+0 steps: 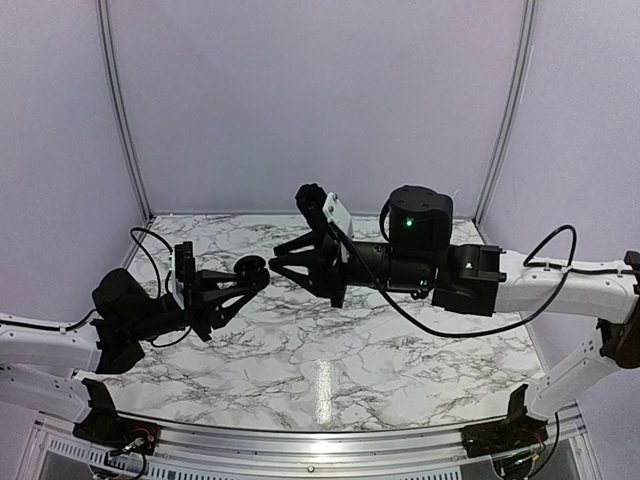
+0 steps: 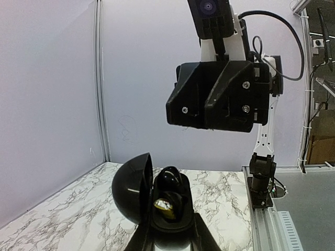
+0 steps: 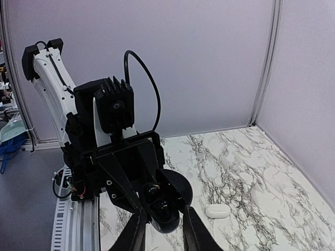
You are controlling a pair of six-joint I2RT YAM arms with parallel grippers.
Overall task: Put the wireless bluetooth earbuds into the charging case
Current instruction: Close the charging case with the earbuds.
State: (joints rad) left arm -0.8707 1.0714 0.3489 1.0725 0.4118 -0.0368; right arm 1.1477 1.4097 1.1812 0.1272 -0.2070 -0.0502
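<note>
My left gripper point(image 2: 172, 232) is shut on the base of a black charging case point(image 2: 168, 201) and holds it above the table, lid point(image 2: 131, 191) swung open to the left. A glossy black earbud point(image 2: 170, 178) sits in the far well. The near well shows something gold and shiny. My right gripper point(image 3: 163, 213) is open, its fingers point(image 3: 137, 235) on either side of the case point(image 3: 163, 206) in the right wrist view, with nothing visible between them. From above the two grippers point(image 1: 255, 272) point(image 1: 274, 262) meet tip to tip. No white earbuds show.
A closed white charging case point(image 3: 217, 210) lies on the marble table point(image 1: 330, 370) to the right of the held case. White walls enclose the back and sides. The right arm's body point(image 2: 220, 94) hangs above the case in the left wrist view.
</note>
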